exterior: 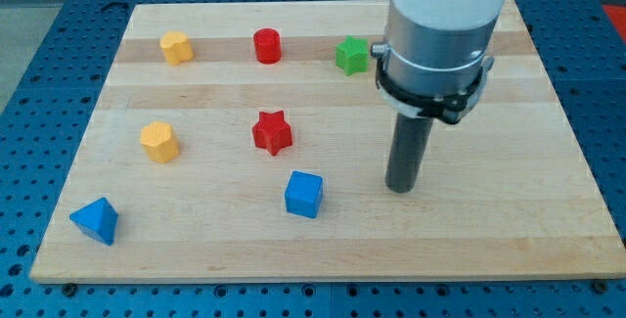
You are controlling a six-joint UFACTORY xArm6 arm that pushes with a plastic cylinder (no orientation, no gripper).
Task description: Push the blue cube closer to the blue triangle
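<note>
Arm comes in from view's top right, rod upright, my tip (400, 189) down on surface.

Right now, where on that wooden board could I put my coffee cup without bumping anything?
The view's right, beyond my tip, is bare board. So is the bottom strip between the blue triangle and blue cube. The view's top and left are crowded with small blocks.

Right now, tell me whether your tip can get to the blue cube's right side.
Probably yes. My tip stands to the view's right of the blue cube, apart from it, and only bare board lies between them. The blue triangle sits beyond, toward the view's left.
</note>
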